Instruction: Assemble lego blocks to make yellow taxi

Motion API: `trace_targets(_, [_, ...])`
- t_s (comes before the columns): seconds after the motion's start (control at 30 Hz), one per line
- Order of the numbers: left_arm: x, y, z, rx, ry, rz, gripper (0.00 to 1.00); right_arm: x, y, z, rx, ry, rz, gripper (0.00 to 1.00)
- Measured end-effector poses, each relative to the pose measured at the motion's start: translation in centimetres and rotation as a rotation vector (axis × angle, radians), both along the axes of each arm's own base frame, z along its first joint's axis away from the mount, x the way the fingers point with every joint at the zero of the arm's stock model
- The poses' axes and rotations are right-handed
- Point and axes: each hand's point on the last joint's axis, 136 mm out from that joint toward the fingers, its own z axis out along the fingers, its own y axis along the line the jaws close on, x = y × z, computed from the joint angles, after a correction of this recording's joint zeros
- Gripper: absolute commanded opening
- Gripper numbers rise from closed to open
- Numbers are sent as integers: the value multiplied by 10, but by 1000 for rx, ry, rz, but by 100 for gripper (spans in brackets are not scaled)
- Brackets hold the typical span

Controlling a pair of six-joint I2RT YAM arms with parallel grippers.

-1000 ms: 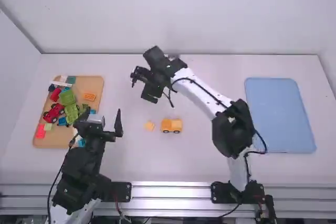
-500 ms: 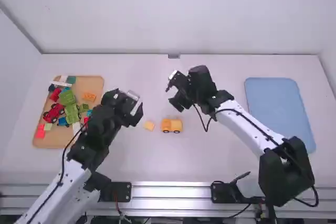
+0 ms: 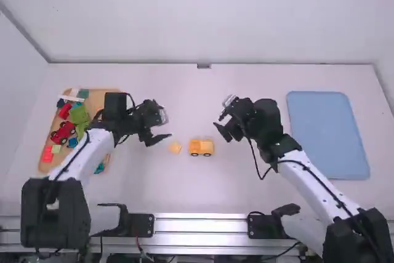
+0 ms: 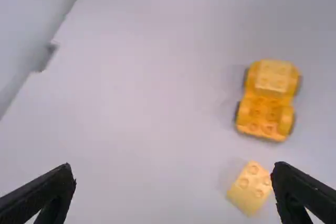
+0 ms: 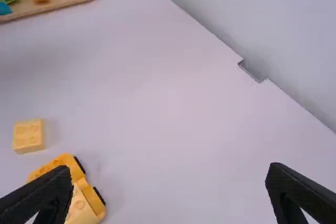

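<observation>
The left gripper [image 3: 159, 139] has its two fingers spread wide, with nothing pinched between them; in the high view it is near a loose pale yellow two-by-two brick [image 3: 175, 148]. The right gripper [image 3: 222, 132] is also spread and empty, farther up the table and a little to the right of a small yellow toy car [image 3: 201, 147].

The loose brick lies flat, studs up, just beside the car but apart from it. The car stands on its dark wheels near the middle of the table. A paler yellow brick [image 4: 273, 76] sits on one end; the other end, facing the loose brick, has its deeper yellow studs bare.

Farther out to the left is a wooden tray [image 3: 112, 93], partly hidden by the left arm. It holds mixed pieces: a red toy car [image 3: 62, 132], green blocks [image 3: 79, 114], a pinkish-red block [image 3: 47, 154] and some blue ones. Well apart on the right, a plain light blue tray [image 3: 329, 137] lies flat.

The white table [image 3: 138, 189] is smooth and matte, with a ribbed metal rail [image 3: 200, 225] along its near edge. Pale, plain walls [image 3: 203, 16] rise behind and at the sides, and a small grey metal piece [image 3: 204, 66] sits at the far edge.
</observation>
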Motion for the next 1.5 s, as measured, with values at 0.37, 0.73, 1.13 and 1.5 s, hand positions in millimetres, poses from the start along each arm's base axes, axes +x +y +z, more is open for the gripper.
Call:
trace_targets(0.37, [-26, -19, -72, -239, 77, -296, 99, -5, -7, 3, 105, -8, 63, 98])
trace_targets(0.73, [-27, -16, -105, -143, 80, -324, 97, -8, -5, 5, 142, 14, 84, 98])
trace_targets(1.13, [-26, -21, -135, -87, 151, -314, 83, -13, 2, 6, 145, 18, 107, 98])
trace_targets(1.5, [-33, -20, -150, -80, 214, -302, 42, -13, 2, 6, 145, 17, 109, 98])
